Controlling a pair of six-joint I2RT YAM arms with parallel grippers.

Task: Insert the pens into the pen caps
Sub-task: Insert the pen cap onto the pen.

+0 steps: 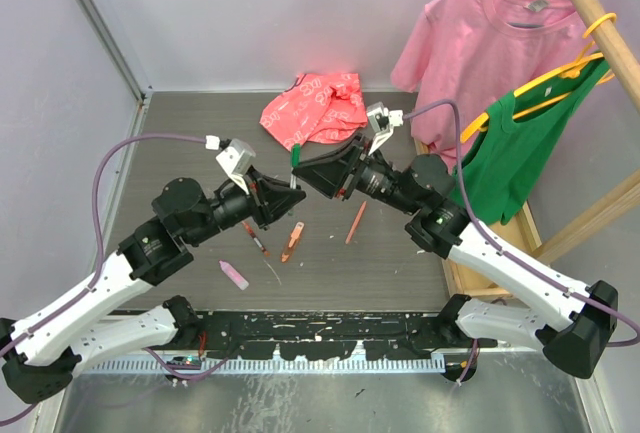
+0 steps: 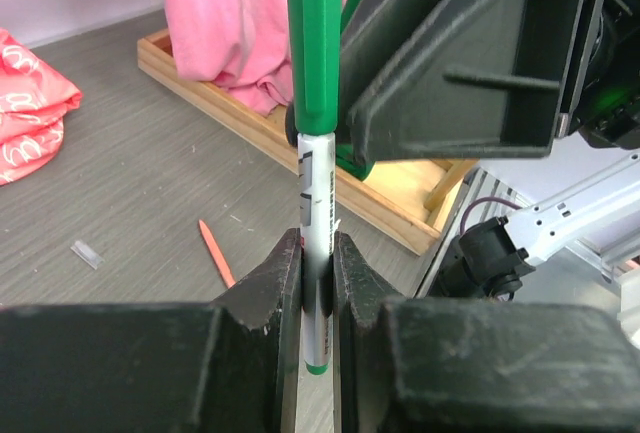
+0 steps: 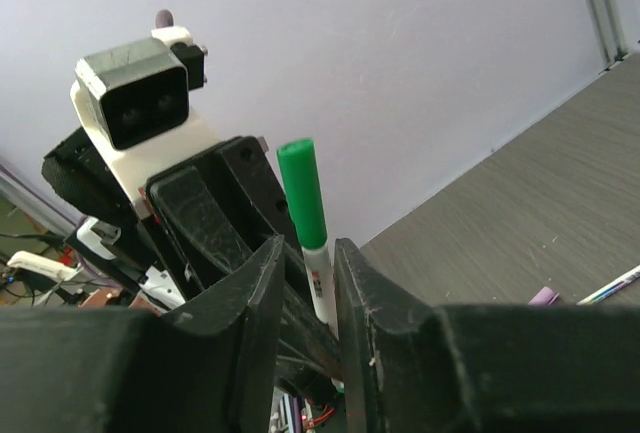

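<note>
Capping step, first marker: left gripper (image 2: pixel 318 283) clenched on white marker (image 2: pixel 318 203), held above the table, green cap (image 2: pixel 313 43) already seated; right gripper (image 3: pixel 308 283) straddles it, jaws apparently parted; next move calls for clear withdrawal.

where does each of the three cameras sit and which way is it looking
Top external: fixed above and behind the arm bases, looking down at the table; both arms show.
Left wrist: on the left arm, looking along its left tool, shut on the white marker with a green cap, toward the pink shirt; its own fingers show.
Right wrist: on the right arm, looking past its right tool at the wall and the left arm's camera.
Shared: all three see the green-capped marker.
</note>
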